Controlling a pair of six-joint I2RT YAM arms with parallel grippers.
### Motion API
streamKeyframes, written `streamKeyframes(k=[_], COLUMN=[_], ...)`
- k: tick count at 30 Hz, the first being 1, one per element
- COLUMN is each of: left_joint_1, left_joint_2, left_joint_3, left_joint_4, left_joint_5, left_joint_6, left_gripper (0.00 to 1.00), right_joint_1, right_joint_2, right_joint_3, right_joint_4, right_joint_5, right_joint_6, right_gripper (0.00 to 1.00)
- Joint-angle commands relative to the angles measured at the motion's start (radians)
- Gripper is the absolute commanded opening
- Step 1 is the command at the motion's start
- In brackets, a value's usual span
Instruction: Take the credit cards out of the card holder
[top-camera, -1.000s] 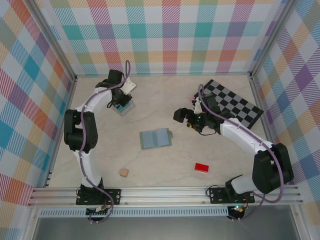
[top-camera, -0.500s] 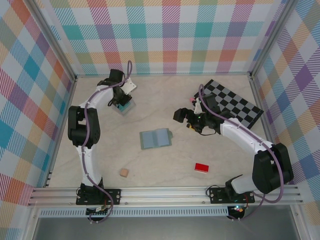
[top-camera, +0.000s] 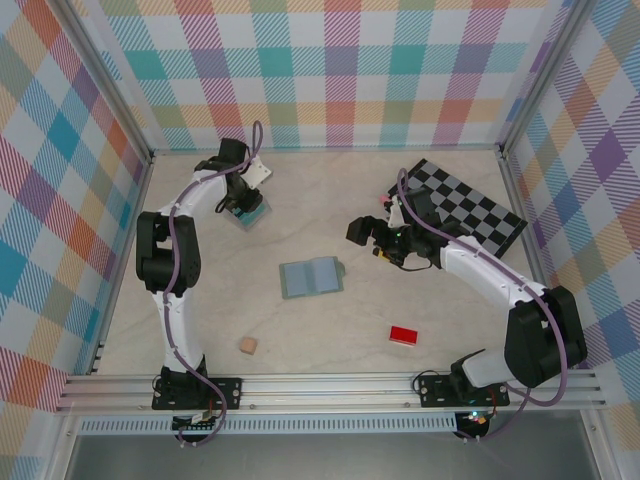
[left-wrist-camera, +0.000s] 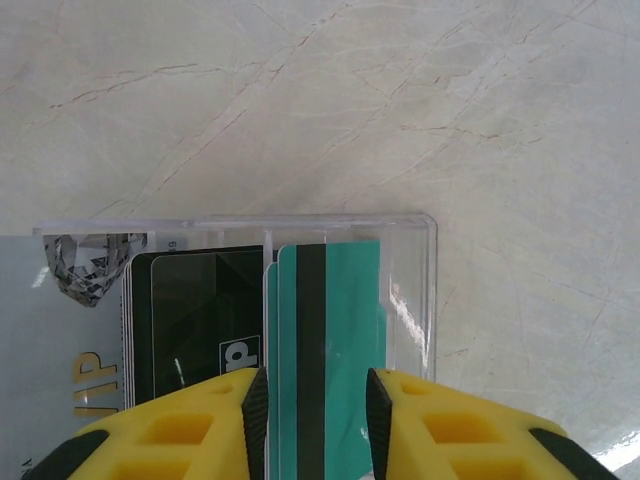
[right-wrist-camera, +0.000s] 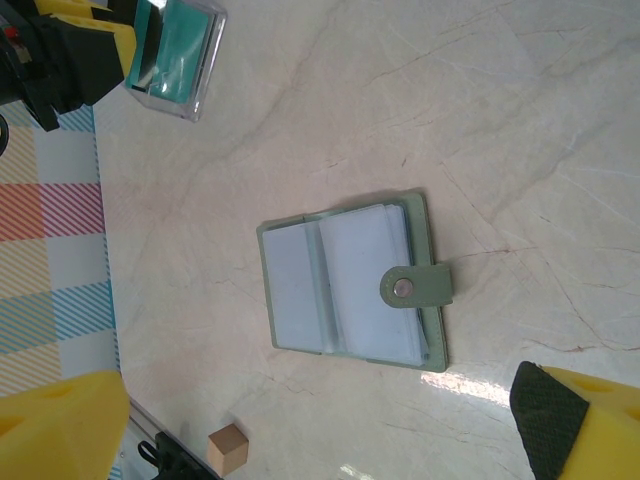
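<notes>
Squarely within left gripper (left-wrist-camera: 317, 405): teal credit card (left-wrist-camera: 330, 320).

Your station was a robot test cell of the laboratory kind. You had the left arm (top-camera: 165, 255) and right arm (top-camera: 480, 275) bolted to an aluminium rail (top-camera: 330, 385), a marble-patterned tabletop (top-camera: 330, 200) boxed in by plaid-printed panels (top-camera: 330, 70), and a checkered board (top-camera: 475, 212) lying on it.

Clear plastic box (left-wrist-camera: 408, 290), glossy teal card (left-wrist-camera: 345, 340) — matt card holder (right-wrist-camera: 345, 285) w/ metal snap (right-wrist-camera: 402, 289).
</notes>
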Motion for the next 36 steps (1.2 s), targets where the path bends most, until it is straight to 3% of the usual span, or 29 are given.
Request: streamKeyframes(k=[1,6,12,17,20,25,31,36], left_joint_1=[0.014,0.014,0.014,0.014,0.014,0.014,0.014,0.014], left_joint_2=[-0.043,-0.146,-0.322,-0.477,-0.565,-0.687,-0.826,-0.937], left_joint_3=[0.033,0.025,-0.125,-0.336,-0.466,-0.639,-0.81,-0.922], left_joint_4=[0.002,0.032,0.158,0.272,0.302,0.307,0.294,0.313], left_joint_5=[0.002,0.067,0.156,0.143,0.09,0.062,0.016,0.097], left_joint_6=[-0.049,-0.188,-0.44,-0.661,-0.795,-0.963,-1.133,-1.179], left_gripper=[0.34,0.44,0.58,0.7,0.88,0.99,1.0,1.0], right_joint_1=[-0.003,0.013,0.138,0.267,0.347,0.452,0.489,0.5], right_joint_2=[0.003,-0.003,0.043,0.157,0.25,0.416,0.555,0.639], right_joint_3=[-0.001,0.026,0.128,0.229,0.301,0.449,0.548,0.63], right_joint_4=[-0.005,-0.047,-0.146,-0.211,-0.255,-0.354,-0.429,-0.482], right_joint_5=[-0.01,0.035,0.178,0.281,0.341,0.417,0.492,0.521], right_joint_6=[0.013,-0.016,-0.09,-0.13,-0.153,-0.19,-0.193,-0.203], right_gripper=[1.0,1.0,0.99,0.97,0.96,0.95,0.96,0.96])
